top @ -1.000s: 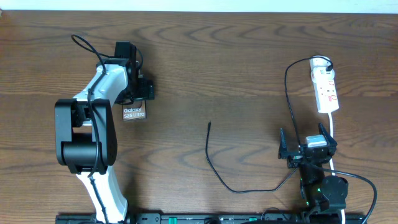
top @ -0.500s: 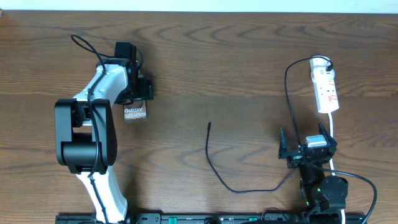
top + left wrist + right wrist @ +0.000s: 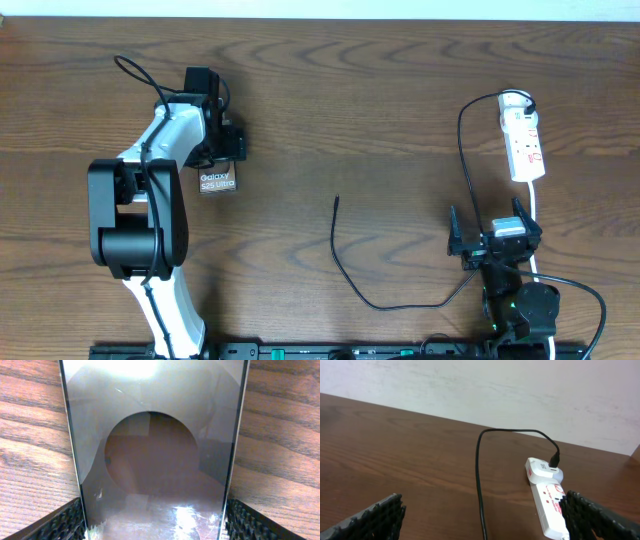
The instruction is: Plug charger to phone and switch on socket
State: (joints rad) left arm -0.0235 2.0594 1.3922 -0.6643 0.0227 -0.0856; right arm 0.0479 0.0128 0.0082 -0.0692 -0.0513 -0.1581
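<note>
The brown-bronze phone [image 3: 216, 183] lies at the left of the table, its "Galaxy S25 Ultra" text showing. My left gripper [image 3: 217, 158] is closing on its far end. In the left wrist view the phone [image 3: 155, 460] fills the space between both finger pads [image 3: 152, 522]. The black charger cable [image 3: 352, 282] runs from a white adapter on the socket [image 3: 524, 140] down the right side and curves left to its free tip [image 3: 337, 199] at mid-table. My right gripper [image 3: 495, 240] is open and empty over the cable [image 3: 479, 475], near the socket [image 3: 550, 505].
The socket's white cord [image 3: 535, 215] runs down past my right gripper. The wooden table's [image 3: 380, 100] far edge meets a pale wall [image 3: 520, 390]. The left arm's body [image 3: 135, 220] covers the table at the near left.
</note>
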